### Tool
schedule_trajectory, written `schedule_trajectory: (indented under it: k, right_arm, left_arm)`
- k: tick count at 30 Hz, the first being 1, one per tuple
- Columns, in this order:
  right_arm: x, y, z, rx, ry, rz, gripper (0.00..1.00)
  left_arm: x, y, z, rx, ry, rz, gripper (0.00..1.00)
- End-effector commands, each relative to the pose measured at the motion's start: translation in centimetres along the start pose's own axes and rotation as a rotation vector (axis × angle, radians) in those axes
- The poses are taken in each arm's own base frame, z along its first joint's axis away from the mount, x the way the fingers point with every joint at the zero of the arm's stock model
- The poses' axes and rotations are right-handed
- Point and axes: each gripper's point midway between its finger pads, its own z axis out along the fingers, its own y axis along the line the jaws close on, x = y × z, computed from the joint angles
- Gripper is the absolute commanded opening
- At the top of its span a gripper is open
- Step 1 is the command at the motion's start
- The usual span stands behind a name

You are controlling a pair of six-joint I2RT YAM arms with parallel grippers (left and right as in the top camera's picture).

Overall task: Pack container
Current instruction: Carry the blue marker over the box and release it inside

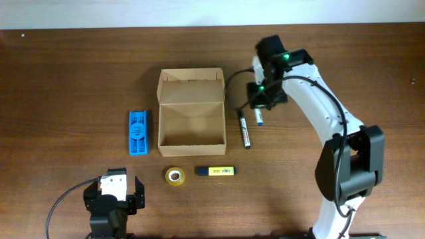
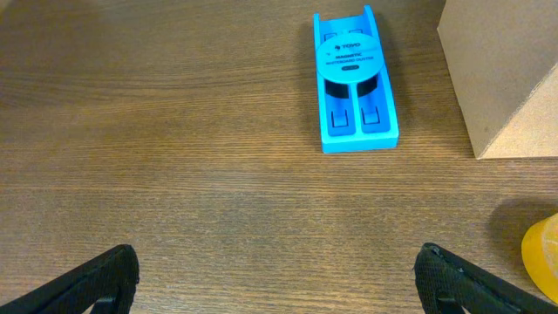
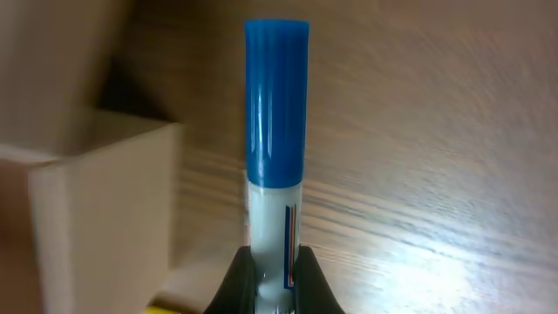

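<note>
The container [image 1: 191, 117] is an open tan cardboard box with its flap lid up at the far side; it looks empty. Its corner shows in the left wrist view [image 2: 506, 78] and blurred in the right wrist view [image 3: 96, 209]. My right gripper [image 1: 260, 105] is just right of the box, shut on a white marker with a blue cap [image 3: 275, 131], whose tip [image 1: 259, 120] points toward the back. A black-capped marker [image 1: 244, 129] lies beside the box. A yellow highlighter [image 1: 215, 171] and a tape roll [image 1: 174, 176] lie in front. My left gripper [image 2: 279, 283] is open and empty near the front edge.
A blue plastic holder [image 1: 138, 132] lies left of the box; it also shows in the left wrist view [image 2: 353, 83]. The tape roll's edge shows at the right of the left wrist view [image 2: 542, 253]. The right arm's cable [image 1: 234, 83] loops near the box's far right corner.
</note>
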Motion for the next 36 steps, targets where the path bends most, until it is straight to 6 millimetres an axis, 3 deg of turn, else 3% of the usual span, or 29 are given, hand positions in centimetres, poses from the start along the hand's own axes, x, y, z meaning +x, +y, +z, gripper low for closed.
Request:
schedule_trajectory:
  k: [1, 6, 11, 16, 21, 32, 36]
  right_arm:
    - [-1.1, 5.6, -3.1, -0.074, -0.086, -0.226, 0.07]
    - [-0.3, 12.2, -3.2, -0.105, -0.136, -0.603, 0.07]
    - [1.0, 16.4, -2.5, -0.065, -0.164, -0.87, 0.13]
    - [0.7, 17.8, -1.7, -0.021, -0.192, -0.942, 0.14]
    - [0.9, 18.0, -0.1, -0.04, -0.163, -0.954, 0.14]
    - [2.1, 17.7, 6.3, -0.07, -0.03, -0.95, 0.13]
    - [1.9, 17.8, 6.5, -0.07, -0.035, -0.95, 0.13]
  left_arm:
    - [0.1, 0.2, 0.1, -0.01, 0.0, 0.006, 0.99]
    - [0.1, 0.2, 0.1, -0.01, 0.0, 0.006, 1.0]
    - [0.1, 0.2, 0.1, -0.01, 0.0, 0.006, 1.0]
    - [0.1, 0.2, 0.1, -0.01, 0.0, 0.006, 1.0]
    - [0.1, 0.2, 0.1, -0.01, 0.0, 0.006, 1.0]
    - [0.1, 0.2, 0.1, -0.01, 0.0, 0.006, 0.99]
    - [0.1, 0.2, 0.1, -0.01, 0.0, 0.006, 0.99]
